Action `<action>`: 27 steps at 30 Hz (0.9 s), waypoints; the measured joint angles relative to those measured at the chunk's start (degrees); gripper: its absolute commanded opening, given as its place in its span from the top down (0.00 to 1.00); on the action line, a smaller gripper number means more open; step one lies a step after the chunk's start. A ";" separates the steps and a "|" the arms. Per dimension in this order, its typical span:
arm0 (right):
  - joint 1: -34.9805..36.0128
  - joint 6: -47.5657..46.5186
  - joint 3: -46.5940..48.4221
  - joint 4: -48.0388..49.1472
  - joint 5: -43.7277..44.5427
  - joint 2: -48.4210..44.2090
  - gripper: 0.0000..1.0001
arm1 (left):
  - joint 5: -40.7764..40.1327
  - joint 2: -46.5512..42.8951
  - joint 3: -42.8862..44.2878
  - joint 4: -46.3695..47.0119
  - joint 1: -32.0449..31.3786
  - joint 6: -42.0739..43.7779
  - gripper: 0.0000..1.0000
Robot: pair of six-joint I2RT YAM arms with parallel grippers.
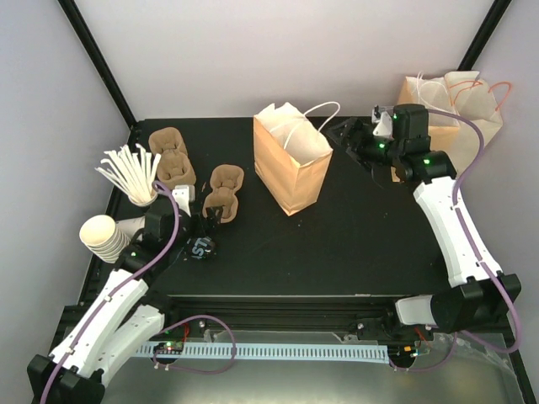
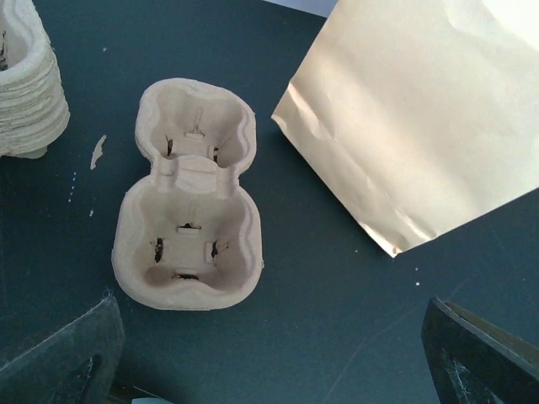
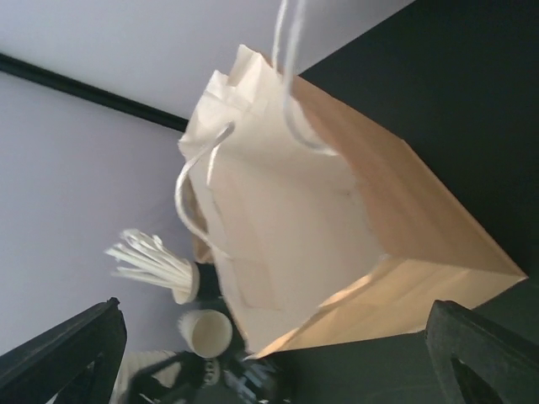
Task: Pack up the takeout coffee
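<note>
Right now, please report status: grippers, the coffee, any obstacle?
Left gripper open, over cup carrier. Right gripper open, facing paper bag. Takeout coffee on table, ungripped.

Item: takeout coffee
Look: small and dark from above, with white marks on it
Pose: upright or tipped could not be told
Place: left side, toward the near edge

Robot test cell, lab type. Black table boxed by plain pale walls and black frame struts. Staged with café props: paper bag, pulp carriers, stacked cups.
</note>
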 measured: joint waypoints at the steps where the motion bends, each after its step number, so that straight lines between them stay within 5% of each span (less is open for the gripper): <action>1: 0.00 -2.19 0.00 -0.96 0.02 -0.22 0.00 | 0.00 0.00 0.20 -0.20 0.00 0.00 0.01; 10: 0.00 -17.64 -12.15 -2.19 -0.13 -7.76 0.00 | 0.70 0.68 0.66 -0.22 0.00 0.92 0.01; 20: 0.24 -21.84 -31.17 7.72 -1.31 -12.74 0.00 | 0.76 6.51 0.66 -0.17 0.00 -0.15 0.01; 27: 9.16 -25.20 -38.18 14.84 5.09 -22.25 0.00 | 3.58 9.84 0.63 1.86 0.00 -0.61 0.01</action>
